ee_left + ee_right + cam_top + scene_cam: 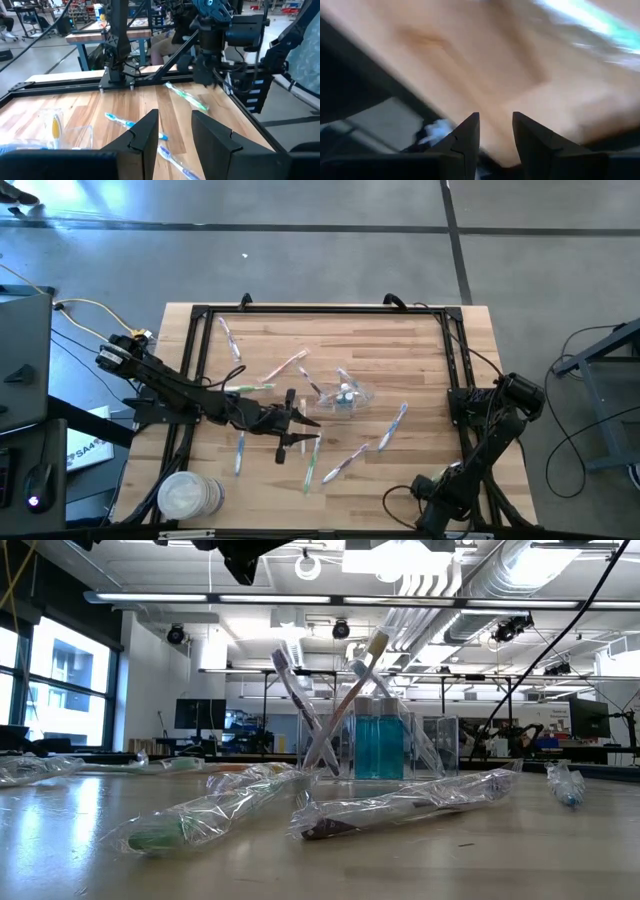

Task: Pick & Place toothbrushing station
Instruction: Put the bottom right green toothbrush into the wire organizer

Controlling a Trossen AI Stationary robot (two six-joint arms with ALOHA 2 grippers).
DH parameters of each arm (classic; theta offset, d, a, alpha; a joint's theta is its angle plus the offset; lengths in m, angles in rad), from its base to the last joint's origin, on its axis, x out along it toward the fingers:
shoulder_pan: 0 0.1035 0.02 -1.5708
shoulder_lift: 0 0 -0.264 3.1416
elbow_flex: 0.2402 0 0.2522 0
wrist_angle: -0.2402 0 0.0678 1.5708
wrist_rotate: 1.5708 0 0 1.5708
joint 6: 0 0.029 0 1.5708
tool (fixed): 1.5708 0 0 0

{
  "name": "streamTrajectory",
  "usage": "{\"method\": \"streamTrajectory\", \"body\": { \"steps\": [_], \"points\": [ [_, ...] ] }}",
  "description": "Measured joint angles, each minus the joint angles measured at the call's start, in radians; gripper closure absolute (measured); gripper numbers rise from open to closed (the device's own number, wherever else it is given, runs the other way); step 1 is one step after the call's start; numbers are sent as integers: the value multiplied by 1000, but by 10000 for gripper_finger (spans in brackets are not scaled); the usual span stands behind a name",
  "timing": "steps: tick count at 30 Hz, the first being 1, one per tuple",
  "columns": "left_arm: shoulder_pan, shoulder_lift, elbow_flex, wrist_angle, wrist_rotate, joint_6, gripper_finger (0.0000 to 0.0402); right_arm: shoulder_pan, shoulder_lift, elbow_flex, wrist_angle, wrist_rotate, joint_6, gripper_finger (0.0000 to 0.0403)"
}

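Observation:
The small transparent container [347, 395] stands mid-table with a few toothbrushes leaning upright in it [345, 720]. Several slim pastel toothbrushes lie flat on the wood, among them a green one [187, 97], a blue one [132, 124] and others [393, 425] [310, 465]; some are in clear wrappers [400, 805]. My left gripper [315, 432] [175, 115] is open, level above the table just on the near side of the container, with nothing between its fingers. My right gripper [495, 117] is open, pointing down by the table's near right corner [428, 490].
A black metal frame [320, 310] runs around the tabletop, with a post beside the right arm [455, 380]. A stack of clear round plastic pieces [185, 495] sits at the near left corner. Cables trail off the left side [85, 315].

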Motion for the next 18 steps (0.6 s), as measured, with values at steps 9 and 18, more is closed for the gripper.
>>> {"method": "streamTrajectory", "body": {
  "steps": [9,18],
  "points": [
    [0,0,0,-87,0,-2,284,7,0,0,-242,100,-72,294],
    [0,0,0,-95,0,-6,284,1,0,0,-239,272,-271,294]
  ]
}}
